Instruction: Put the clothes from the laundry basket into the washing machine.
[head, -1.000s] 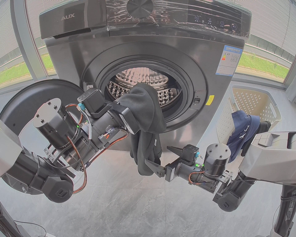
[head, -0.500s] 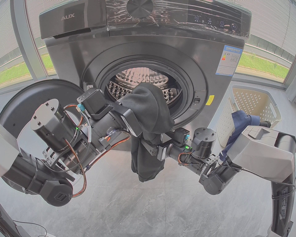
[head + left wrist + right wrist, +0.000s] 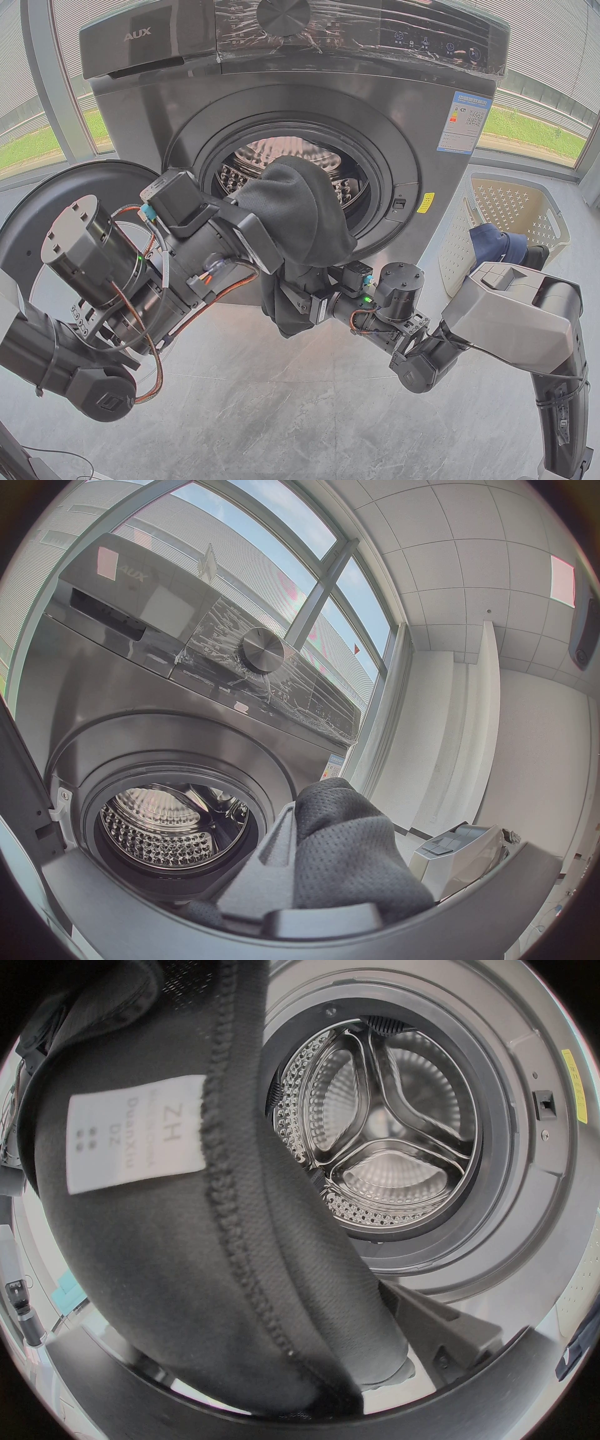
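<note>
A black garment is draped over my left gripper, which is shut on it just in front of the washing machine's open drum. The cloth's lower part hangs below the door opening. My right gripper is pushed in around that hanging part, open, and one finger pokes out beside the cloth. In the left wrist view the garment covers the gripper, with the drum beyond. A beige laundry basket at the right holds a blue garment.
The round machine door stands swung open on the left, behind my left arm. Grey tiled floor lies bare in front of the machine. Windows run behind the machine on both sides.
My right arm has swung forward and left, from the edge of the hanging cloth to around it, bunching its lower end upward. My left gripper has lifted the garment slightly towards the drum.
</note>
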